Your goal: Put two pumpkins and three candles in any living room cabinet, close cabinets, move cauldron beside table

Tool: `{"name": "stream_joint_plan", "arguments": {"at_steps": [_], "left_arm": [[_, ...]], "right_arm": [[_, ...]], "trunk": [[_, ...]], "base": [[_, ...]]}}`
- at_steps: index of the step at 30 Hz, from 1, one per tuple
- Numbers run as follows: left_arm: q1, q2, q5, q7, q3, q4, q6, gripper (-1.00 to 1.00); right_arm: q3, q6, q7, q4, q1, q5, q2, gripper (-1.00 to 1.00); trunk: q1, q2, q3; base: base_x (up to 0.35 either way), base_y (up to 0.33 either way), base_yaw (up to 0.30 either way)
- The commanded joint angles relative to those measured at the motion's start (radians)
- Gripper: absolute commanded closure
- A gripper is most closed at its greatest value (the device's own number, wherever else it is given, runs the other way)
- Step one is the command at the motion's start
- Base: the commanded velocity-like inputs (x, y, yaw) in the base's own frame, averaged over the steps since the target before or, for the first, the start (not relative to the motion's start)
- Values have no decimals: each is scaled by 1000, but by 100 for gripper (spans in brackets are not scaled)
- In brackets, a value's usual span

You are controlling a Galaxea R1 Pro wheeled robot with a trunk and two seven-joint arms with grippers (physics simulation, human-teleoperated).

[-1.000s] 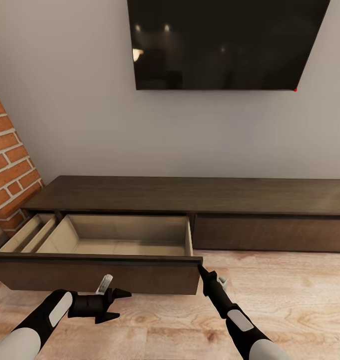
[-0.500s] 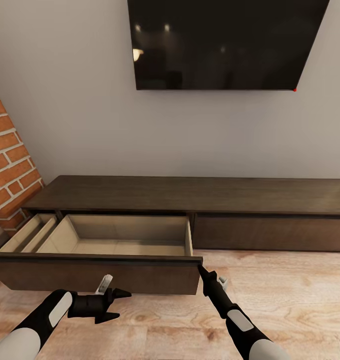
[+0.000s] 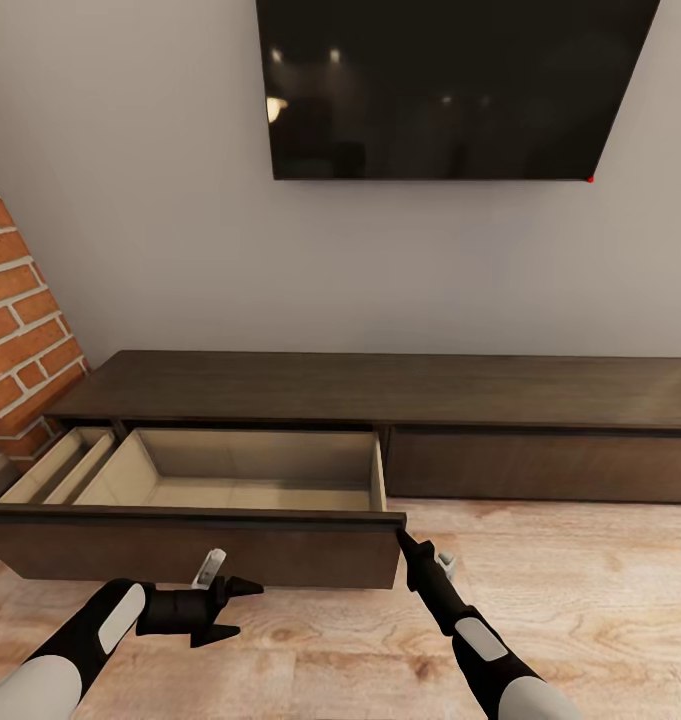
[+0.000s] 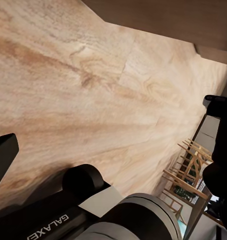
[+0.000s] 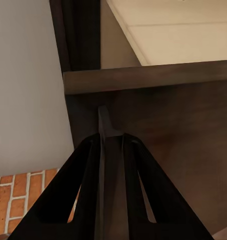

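Cabinet [image 3: 400, 390] is sitting below the television [image 3: 450, 85] with its left drawer [image 3: 230, 480] hanging open and bare; your right gripper [image 3: 400, 538], fingers nearly together, is touching that drawer front's right corner; your left gripper [image 3: 242, 608] is hovering spread before the drawer front.

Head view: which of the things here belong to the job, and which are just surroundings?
Job:
cabinet
open drawer, nothing visible inside
right end effector, at the drawer front's right corner
left end effector, open, below the drawer front

Surroundings:
TV
brick wall
wood floor
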Motion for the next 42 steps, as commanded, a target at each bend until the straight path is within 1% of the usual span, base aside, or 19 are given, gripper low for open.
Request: {"name": "stream_joint_plan", "arguments": {"at_steps": [1, 2, 3, 17, 32, 35, 39, 40, 42], "left_arm": [[1, 0, 0, 0, 0, -1, 0, -100], [1, 0, 0, 1, 0, -1, 0, -100], [1, 0, 0, 0, 0, -1, 0, -100], [1, 0, 0, 0, 0, -1, 0, -100], [1, 0, 1, 0, 1, -1, 0, -100], [1, 0, 0, 0, 1, -1, 0, -100], [1, -1, 0, 0, -1, -1, 1, -100], [1, -1, 0, 0, -2, -1, 2, -100], [1, -1, 0, 0, -2, -1, 2, -100]], "right_arm": [[-4, 9, 20, -3, 3, -16, -1, 100], [-4, 9, 20, -3, 3, -16, -1, 100], [-4, 8, 20, -3, 3, -16, -1, -100], [-6, 9, 20, -3, 3, -16, -1, -100], [4, 12, 17, -3, 3, -10, -1, -100], [6, 38, 1, -4, 3, -10, -1, -100], [-1, 124, -54, -4, 3, -14, -4, -100], [-2, 150, -62, -4, 3, -15, -5, -100], [-4, 173, -68, -4, 3, -16, -6, -100]], "trunk": [[0, 0, 0], [0, 0, 0], [0, 0, 0], [0, 0, 0], [0, 0, 0], [0, 0, 0], [0, 0, 0], [0, 0, 0], [0, 0, 0]], "base": [[-1, 0, 0], [0, 0, 0], [0, 0, 0], [-14, 0, 0], [-197, 0, 0], [-250, 0, 0], [-273, 0, 0], [-278, 0, 0], [-278, 0, 0]]}}
